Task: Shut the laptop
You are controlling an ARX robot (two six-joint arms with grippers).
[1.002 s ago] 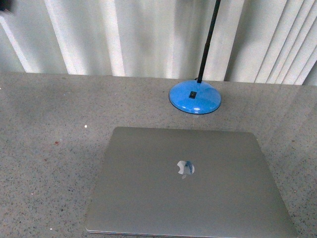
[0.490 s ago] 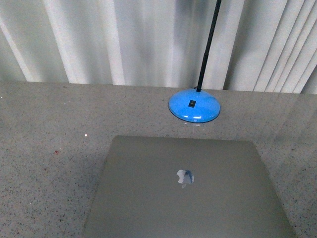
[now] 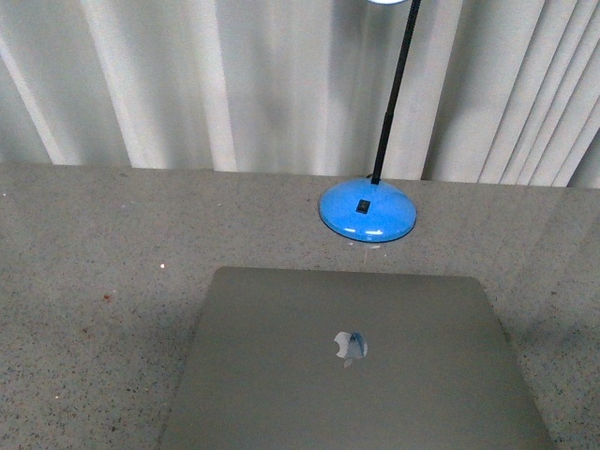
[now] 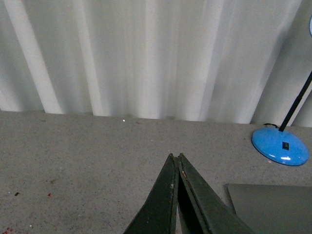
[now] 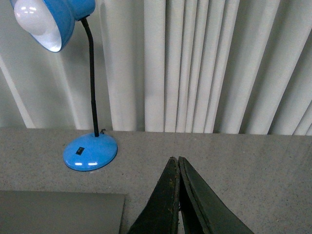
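The silver-grey laptop (image 3: 347,366) lies shut and flat on the speckled grey table (image 3: 94,262), its plain lid up with the shiny apple logo (image 3: 350,347) showing. Neither arm shows in the front view. My left gripper (image 4: 175,157) is shut and empty, above bare table, with a corner of the laptop (image 4: 273,207) off to one side of it. My right gripper (image 5: 175,159) is shut and empty, above bare table, with a corner of the laptop (image 5: 58,212) off to one side of it. Neither gripper touches the laptop.
A blue desk lamp stands behind the laptop: its round base (image 3: 367,209) on the table, a black neck (image 3: 394,94) rising from it, the lit shade (image 5: 46,19) high in the right wrist view. White pleated curtains (image 3: 187,84) close off the far edge of the table.
The front view has shifted: the laptop and lamp base now sit lower in the picture, and the laptop's near edge has dropped out of frame. The laptop stays shut.
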